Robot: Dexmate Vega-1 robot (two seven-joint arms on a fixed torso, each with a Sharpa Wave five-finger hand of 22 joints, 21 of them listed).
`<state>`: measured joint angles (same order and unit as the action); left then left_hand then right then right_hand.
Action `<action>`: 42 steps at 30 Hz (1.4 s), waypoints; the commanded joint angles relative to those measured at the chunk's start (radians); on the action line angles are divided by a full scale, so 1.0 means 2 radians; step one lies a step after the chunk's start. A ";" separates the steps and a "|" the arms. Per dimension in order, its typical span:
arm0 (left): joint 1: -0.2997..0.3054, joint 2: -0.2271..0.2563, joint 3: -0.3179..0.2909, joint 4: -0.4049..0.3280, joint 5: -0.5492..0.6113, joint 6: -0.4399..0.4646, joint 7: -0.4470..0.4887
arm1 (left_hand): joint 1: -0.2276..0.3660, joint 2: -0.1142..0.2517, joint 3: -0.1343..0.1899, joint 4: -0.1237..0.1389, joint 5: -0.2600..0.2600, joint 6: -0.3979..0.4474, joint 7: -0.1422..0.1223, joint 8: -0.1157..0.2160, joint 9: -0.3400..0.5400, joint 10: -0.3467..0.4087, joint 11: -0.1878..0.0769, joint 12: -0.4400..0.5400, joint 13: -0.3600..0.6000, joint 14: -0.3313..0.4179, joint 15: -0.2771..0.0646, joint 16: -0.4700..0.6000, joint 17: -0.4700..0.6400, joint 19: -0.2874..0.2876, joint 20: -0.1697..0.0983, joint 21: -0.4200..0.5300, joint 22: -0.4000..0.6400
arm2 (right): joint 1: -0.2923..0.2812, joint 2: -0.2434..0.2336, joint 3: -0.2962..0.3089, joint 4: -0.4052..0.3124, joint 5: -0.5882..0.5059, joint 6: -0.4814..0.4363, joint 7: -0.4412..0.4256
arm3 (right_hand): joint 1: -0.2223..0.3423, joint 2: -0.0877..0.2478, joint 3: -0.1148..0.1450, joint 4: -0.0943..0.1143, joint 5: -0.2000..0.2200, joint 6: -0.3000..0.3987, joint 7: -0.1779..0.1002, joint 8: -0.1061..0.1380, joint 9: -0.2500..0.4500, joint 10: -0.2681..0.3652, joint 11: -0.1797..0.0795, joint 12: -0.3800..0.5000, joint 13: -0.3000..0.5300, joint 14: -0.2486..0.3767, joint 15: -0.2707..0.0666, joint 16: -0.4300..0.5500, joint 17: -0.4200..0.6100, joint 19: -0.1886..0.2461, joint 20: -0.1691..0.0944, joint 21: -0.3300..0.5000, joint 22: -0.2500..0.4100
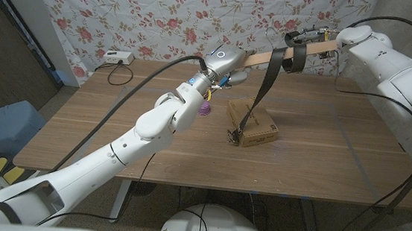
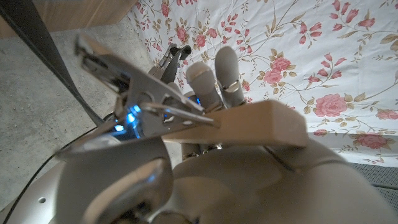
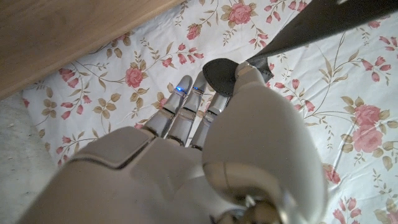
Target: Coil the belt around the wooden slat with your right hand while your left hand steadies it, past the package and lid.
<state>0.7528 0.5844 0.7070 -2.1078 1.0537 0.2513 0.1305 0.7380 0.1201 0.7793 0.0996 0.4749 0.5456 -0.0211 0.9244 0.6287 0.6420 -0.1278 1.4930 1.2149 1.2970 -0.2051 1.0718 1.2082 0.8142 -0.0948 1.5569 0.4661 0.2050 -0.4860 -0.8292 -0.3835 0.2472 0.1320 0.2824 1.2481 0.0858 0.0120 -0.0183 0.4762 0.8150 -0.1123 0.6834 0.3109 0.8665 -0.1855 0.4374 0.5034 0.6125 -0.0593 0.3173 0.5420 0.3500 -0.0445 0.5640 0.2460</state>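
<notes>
Hanging belt (image 1: 267, 83) (coiled, apparently) beside right hand (image 1: 311, 36) on slat (image 1: 271, 57).

I see my left hand (image 1: 224, 60) gripping one end of the slat (image 1: 271, 57), held raised over the surface (image 1: 116, 115). My right hand (image 1: 319, 37) is at the other end, where the belt (image 1: 267, 80) is coiled. The belt's tail hangs down onto the package (image 1: 253, 123). A purple lid (image 1: 205, 109) sits just beside my left arm.
</notes>
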 commanded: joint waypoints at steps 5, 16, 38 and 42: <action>-0.003 -0.009 0.005 0.004 0.000 0.000 0.000 | -0.011 0.017 0.028 0.030 0.001 0.002 0.002 0.004 0.000 0.002 -0.002 0.000 0.000 0.002 -0.001 -0.001 0.002 0.001 -0.033 0.001 0.002 | -0.038 -0.047 0.052 0.005 0.034 0.041 0.026 | 0.004 0.003 -0.005 0.000 0.000 0.022 -0.017 0.020 0.080 -0.001 0.000 -0.002 0.002 0.004 -0.083 -0.002 0.000 0.001 -0.023 0.004 -0.001; -0.005 -0.021 0.003 0.013 0.015 0.011 0.030 | -0.011 0.018 0.029 0.030 0.001 0.002 0.002 0.007 -0.001 0.003 -0.001 0.002 0.002 0.002 -0.002 -0.001 0.002 0.001 -0.034 0.000 0.001 | -0.068 -0.037 0.042 0.014 0.041 0.015 0.037 | 0.006 0.005 -0.009 0.000 0.000 0.023 -0.016 0.019 0.080 -0.001 0.002 -0.004 0.002 0.006 -0.083 -0.004 0.000 0.000 -0.023 0.004 -0.005; -0.061 -0.032 0.011 0.062 -0.009 0.013 0.002 | -0.011 0.018 0.029 0.029 0.001 0.000 0.002 0.011 -0.004 0.001 -0.003 0.006 0.002 0.001 -0.002 0.001 0.003 0.001 -0.034 0.001 0.002 | -0.323 -0.065 0.154 -0.129 0.136 0.150 0.060 | 0.012 0.008 -0.016 0.000 -0.001 0.023 -0.012 0.018 0.081 0.002 0.004 -0.005 0.005 0.005 -0.083 -0.009 -0.001 -0.005 -0.022 0.004 -0.011; -0.068 -0.033 0.013 0.074 -0.010 0.019 0.003 | -0.011 0.018 0.029 0.029 0.001 -0.001 0.001 0.012 -0.003 0.002 -0.003 0.008 0.003 0.001 -0.002 0.001 0.002 0.002 -0.035 0.000 0.001 | -0.383 -0.087 0.172 -0.211 0.146 0.132 0.027 | 0.013 0.009 -0.017 0.000 -0.001 0.024 -0.012 0.017 0.081 0.003 0.005 -0.006 0.005 0.006 -0.083 -0.010 -0.001 -0.005 -0.021 0.004 -0.012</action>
<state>0.6598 0.5291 0.7229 -2.0148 1.0485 0.2721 0.1466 0.7384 0.1205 0.7793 0.0996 0.4747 0.5425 -0.0209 0.9428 0.6194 0.6418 -0.1318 1.5019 1.2166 1.2970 -0.2051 1.0718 1.2127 0.8142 -0.0948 1.5569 0.4662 -0.2817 -0.5836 -0.5795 -0.4781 0.4758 0.3901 0.4132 1.2673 0.0982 -0.0143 -0.0169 0.4709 0.8169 -0.1108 0.6835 0.3109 0.8663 -0.1856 0.4317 0.5082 0.6125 -0.0593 0.3018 0.5375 0.3466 -0.0411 0.5639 0.2229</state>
